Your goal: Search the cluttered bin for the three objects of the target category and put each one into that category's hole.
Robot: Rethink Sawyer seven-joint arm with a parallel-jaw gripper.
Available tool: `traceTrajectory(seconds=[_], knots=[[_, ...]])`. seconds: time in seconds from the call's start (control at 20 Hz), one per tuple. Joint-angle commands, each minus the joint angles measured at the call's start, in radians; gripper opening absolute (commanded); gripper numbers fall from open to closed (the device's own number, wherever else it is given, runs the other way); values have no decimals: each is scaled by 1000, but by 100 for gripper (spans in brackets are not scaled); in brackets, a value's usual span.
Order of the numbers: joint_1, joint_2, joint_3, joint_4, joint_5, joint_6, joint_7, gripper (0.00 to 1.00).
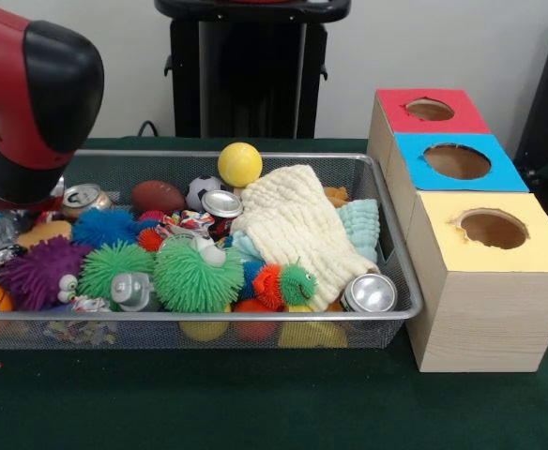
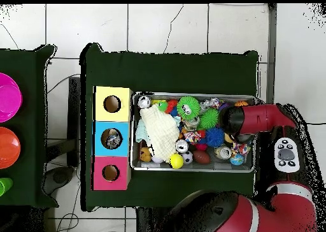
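Honestly, you are looking at the red and black arm [image 1: 32,98] hanging over the left end of the wire mesh bin [image 1: 387,217]; its claw is hiding, so I cannot tell its state. Silver cans [image 1: 371,293] are lying among rubbery spiky balls [image 1: 197,275], with no readable labels. Red, blue and yellow wooden hole boxes [image 1: 485,281] are standing right.

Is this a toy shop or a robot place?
Probably a robot lab. A red robot arm hangs over a mesh bin of toys, beside a wooden box with coloured holes, on a green table.
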Motion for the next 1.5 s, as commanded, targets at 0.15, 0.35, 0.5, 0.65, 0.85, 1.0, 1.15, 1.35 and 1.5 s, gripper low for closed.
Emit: traceTrajectory(seconds=[0.15,0.35,0.5,0.65,0.85,1.0,1.15,1.35,1.5], knots=[[-72,146,52,-40,50,190,-127,100],[-41,184,-4,-104,26,299,-117,100],[-45,190,-7,-120,19,290,-116,100],[-49,203,-7,-136,11,276,-114,100],[-53,227,-2,-167,5,273,-113,100],[-53,227,-3,-171,4,276,-118,100],[-58,206,6,-134,12,235,-113,100],[-140,141,98,-10,65,31,-184,100],[-207,99,176,76,105,-63,-251,100]])
